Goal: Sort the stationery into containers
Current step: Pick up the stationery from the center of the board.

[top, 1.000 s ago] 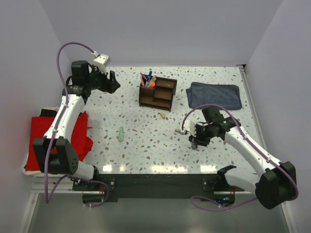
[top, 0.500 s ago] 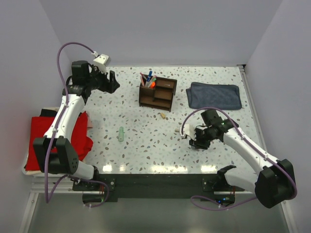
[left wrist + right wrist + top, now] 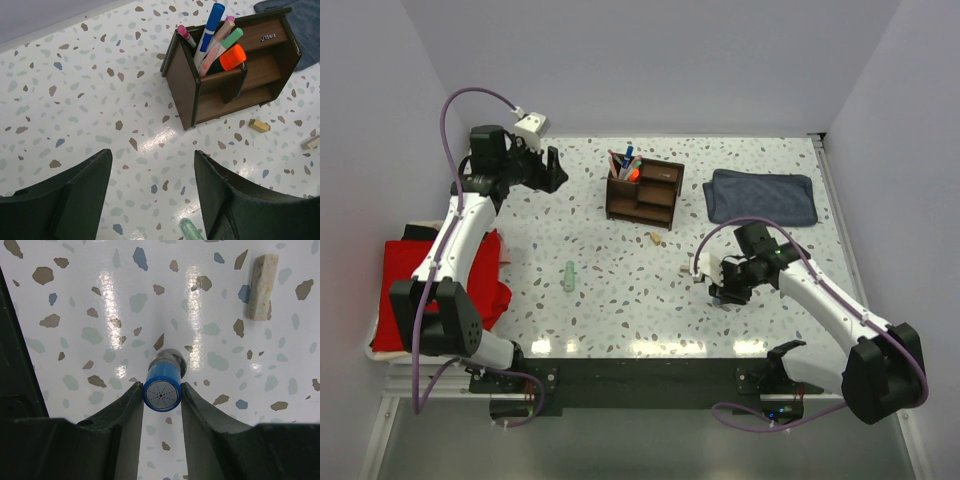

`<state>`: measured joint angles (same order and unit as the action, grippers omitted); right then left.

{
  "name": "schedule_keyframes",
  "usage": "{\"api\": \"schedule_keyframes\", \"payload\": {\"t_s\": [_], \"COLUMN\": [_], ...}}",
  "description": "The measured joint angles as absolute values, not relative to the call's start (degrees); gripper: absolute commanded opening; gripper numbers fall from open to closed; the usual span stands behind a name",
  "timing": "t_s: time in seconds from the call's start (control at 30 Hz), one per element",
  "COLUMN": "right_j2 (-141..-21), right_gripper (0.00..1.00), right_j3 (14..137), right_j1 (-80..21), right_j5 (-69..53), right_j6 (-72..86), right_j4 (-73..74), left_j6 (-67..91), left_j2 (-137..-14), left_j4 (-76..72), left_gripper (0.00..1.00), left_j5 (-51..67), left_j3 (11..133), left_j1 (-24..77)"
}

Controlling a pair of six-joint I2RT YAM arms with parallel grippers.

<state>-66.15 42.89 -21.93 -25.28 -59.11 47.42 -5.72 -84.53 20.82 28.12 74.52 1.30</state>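
The dark brown wooden organizer (image 3: pixel 644 192) stands at the back middle of the table. Several pens and an orange highlighter (image 3: pixel 232 56) stand in its tall compartment (image 3: pixel 235 75). My left gripper (image 3: pixel 552 170) hovers open left of it, and nothing lies between its fingers (image 3: pixel 152 155). A pale green tube (image 3: pixel 568 276) lies on the table at front left, its tip (image 3: pixel 190 231) showing in the left wrist view. My right gripper (image 3: pixel 725 292) is shut on an upright blue cylinder (image 3: pixel 161 390) at front right. Tan bits (image 3: pixel 656 239) (image 3: pixel 261 286) lie nearby.
A folded blue-grey cloth (image 3: pixel 761 197) lies at the back right. A red cloth (image 3: pixel 405 290) sits off the table's left edge. Another tan bit (image 3: pixel 259 125) rests just in front of the organizer. Walls close the back and both sides.
The right arm has shifted slightly with the blue cylinder still between its fingers. The left arm has barely moved.
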Motion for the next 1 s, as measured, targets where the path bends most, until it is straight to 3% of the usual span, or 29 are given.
{"api": "schedule_keyframes", "payload": {"t_s": [1.0], "right_j2": [-69.0], "right_gripper": [0.0], "right_j3": [47.1], "right_j1": [-18.5], "right_j5": [-25.7], "right_j6": [-60.8], "right_j4": [50.8], "left_j6": [-5.7], "left_j2": [-84.5], "left_j4": [20.6], "left_gripper": [0.72], "left_j5": [28.4], "left_j3": [74.5], "left_j1": [1.6]}}
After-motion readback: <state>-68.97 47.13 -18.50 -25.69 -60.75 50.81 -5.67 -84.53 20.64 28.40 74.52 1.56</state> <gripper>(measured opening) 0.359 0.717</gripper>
